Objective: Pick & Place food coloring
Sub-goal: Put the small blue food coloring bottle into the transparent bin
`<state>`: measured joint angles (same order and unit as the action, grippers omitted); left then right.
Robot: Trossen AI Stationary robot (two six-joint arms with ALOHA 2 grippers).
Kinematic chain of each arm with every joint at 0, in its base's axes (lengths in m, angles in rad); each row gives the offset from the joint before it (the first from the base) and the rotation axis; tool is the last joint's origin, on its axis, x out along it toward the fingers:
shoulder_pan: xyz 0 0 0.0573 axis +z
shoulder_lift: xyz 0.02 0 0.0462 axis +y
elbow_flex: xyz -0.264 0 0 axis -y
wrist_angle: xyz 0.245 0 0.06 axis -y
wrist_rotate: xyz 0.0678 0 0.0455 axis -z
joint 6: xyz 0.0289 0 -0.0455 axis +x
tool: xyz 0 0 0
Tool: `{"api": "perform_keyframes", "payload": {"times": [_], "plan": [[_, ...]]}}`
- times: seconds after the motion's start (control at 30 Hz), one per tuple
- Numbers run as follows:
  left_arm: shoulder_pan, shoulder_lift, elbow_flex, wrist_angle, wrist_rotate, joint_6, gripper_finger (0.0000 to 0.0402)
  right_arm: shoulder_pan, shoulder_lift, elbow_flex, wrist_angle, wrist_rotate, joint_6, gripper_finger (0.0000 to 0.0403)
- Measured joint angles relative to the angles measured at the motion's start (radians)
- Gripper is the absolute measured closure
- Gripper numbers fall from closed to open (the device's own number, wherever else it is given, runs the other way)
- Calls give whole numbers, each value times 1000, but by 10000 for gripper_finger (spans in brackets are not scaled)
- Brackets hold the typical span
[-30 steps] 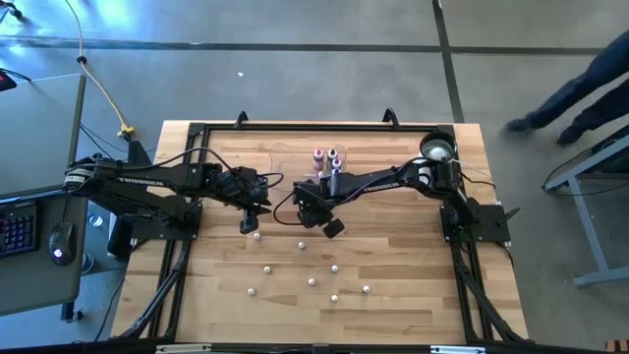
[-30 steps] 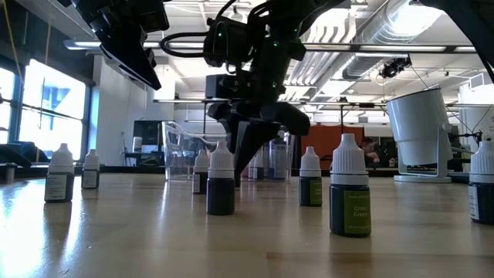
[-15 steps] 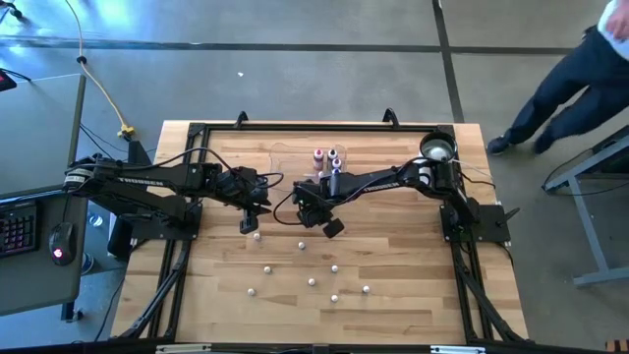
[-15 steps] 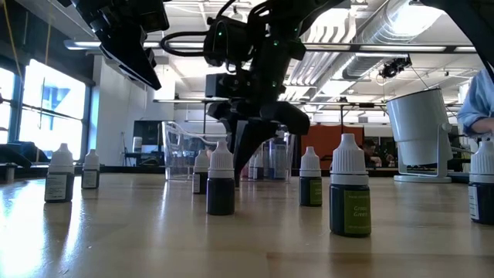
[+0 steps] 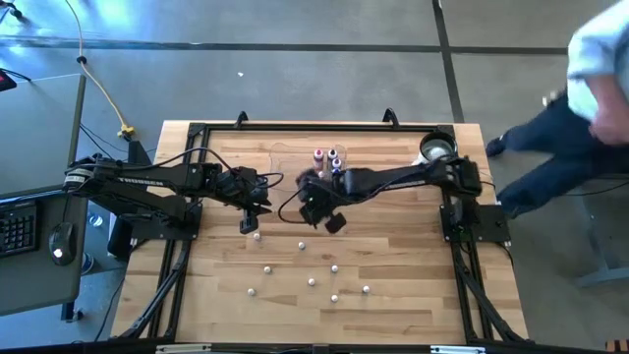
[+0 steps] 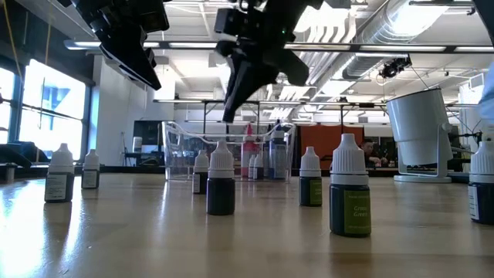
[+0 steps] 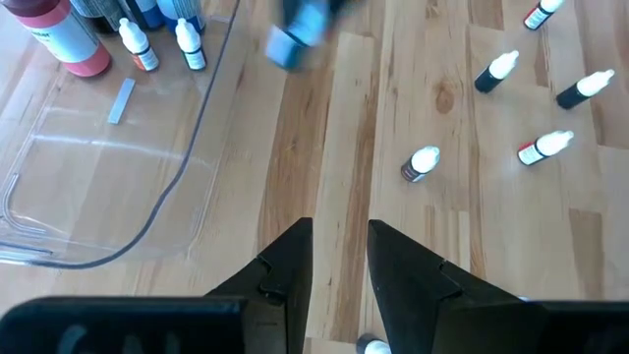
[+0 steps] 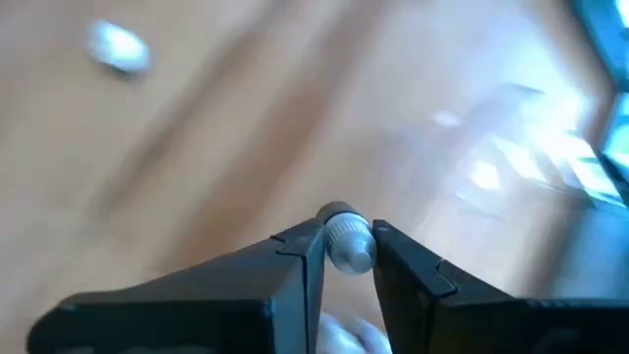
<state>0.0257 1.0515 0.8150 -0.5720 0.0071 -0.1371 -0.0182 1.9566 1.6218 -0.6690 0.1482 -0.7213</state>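
Note:
Several tiny food coloring bottles [image 5: 312,282] with whitish caps stand upright on the wooden table [image 5: 413,295]; the low view shows them too [image 6: 221,182]. My right gripper [image 5: 313,208] hangs above the table's middle, raised [image 6: 230,114], and is shut on one small bottle [image 8: 344,242]. My left gripper [image 7: 340,264] stays open over the table left of centre [image 5: 248,221], with nothing between its fingers. A clear tray [image 5: 291,161] at the far middle holds more bottles [image 5: 319,155]. My right gripper pinches the small bottle's whitish ribbed cap [image 8: 346,246] between its two fingertips, one on each side. The fingers slant down from above. The bottle's body is hidden by the fingers, and it is lifted clear of the table.
A white round cup-like object [image 5: 435,149] stands at the far right, tall in the low view [image 6: 421,131]. Beyond the table's right edge a person [image 5: 580,108] moves past. Bottles [image 7: 423,163] are scattered ahead of the left gripper; bare wood lies along the near edge.
My right gripper has risen from table height between the bottles to well above them and has tipped a little. The person at the right has walked nearer the table. The standing bottles have kept their places.

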Motion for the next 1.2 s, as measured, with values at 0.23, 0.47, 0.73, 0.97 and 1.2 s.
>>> {"api": "perform_keyframes", "payload": {"times": [0.23,0.47,0.73,0.97,1.2], "plan": [[0,0,0,1,0,0,302,-145,-32,0,19,-39,-44,333],[0,0,0,2,0,-2,302,-244,0,0,-4,-163,-31,333],[0,0,0,6,0,0,302,-267,65,0,-30,-140,-20,332],[0,0,0,3,0,0,302,-281,83,0,-80,-138,-8,330],[0,0,0,3,0,0,302,-285,83,0,-71,-144,10,308]]}}
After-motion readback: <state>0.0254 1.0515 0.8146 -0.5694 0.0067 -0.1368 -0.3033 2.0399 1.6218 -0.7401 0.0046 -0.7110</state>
